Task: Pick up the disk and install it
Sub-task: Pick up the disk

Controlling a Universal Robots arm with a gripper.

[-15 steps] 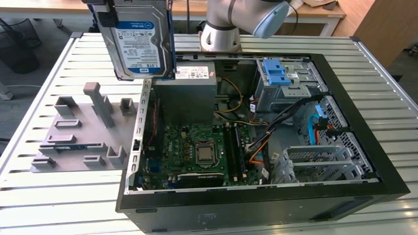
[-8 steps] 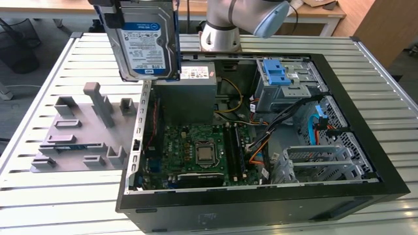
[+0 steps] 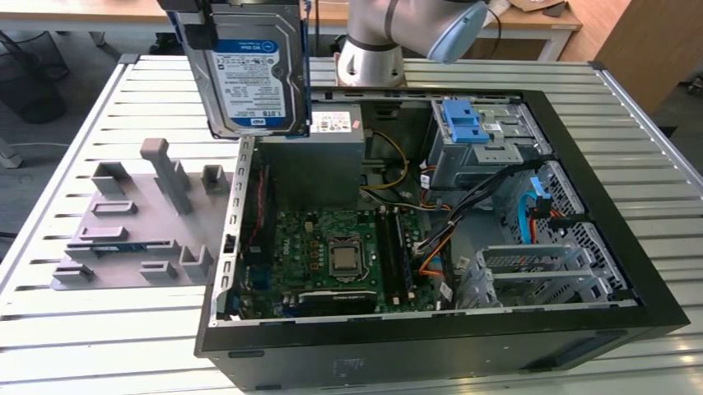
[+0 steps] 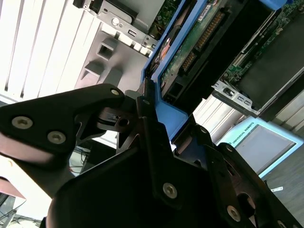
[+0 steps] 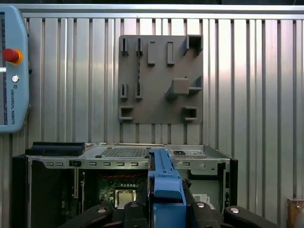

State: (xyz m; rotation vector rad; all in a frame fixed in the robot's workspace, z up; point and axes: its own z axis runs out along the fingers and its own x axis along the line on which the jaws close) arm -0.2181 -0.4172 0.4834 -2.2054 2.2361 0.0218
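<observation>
The disk (image 3: pixel 250 76), a silver hard drive with a white-and-blue label and a blue carrier frame, hangs upright in the air. It is above the rear corner of the open computer case (image 3: pixel 439 329) on the exterior view's left. My gripper (image 3: pixel 244 6) is shut on its upper end. In the second wrist view the black fingers (image 4: pixel 142 114) clamp the blue frame of the disk (image 4: pixel 199 42), whose circuit-board side shows. In the first wrist view the gripper (image 5: pixel 166 211) holds the disk's blue edge (image 5: pixel 165 183) over the case.
A grey fixture plate (image 3: pixel 132 230) with upright pegs lies on the slatted table beside the case. Inside the case are a motherboard (image 3: pixel 329 255), a grey metal box (image 3: pixel 329 160), cables and a drive cage with a light-blue latch (image 3: pixel 472 123). The arm's base (image 3: pixel 374 53) stands behind.
</observation>
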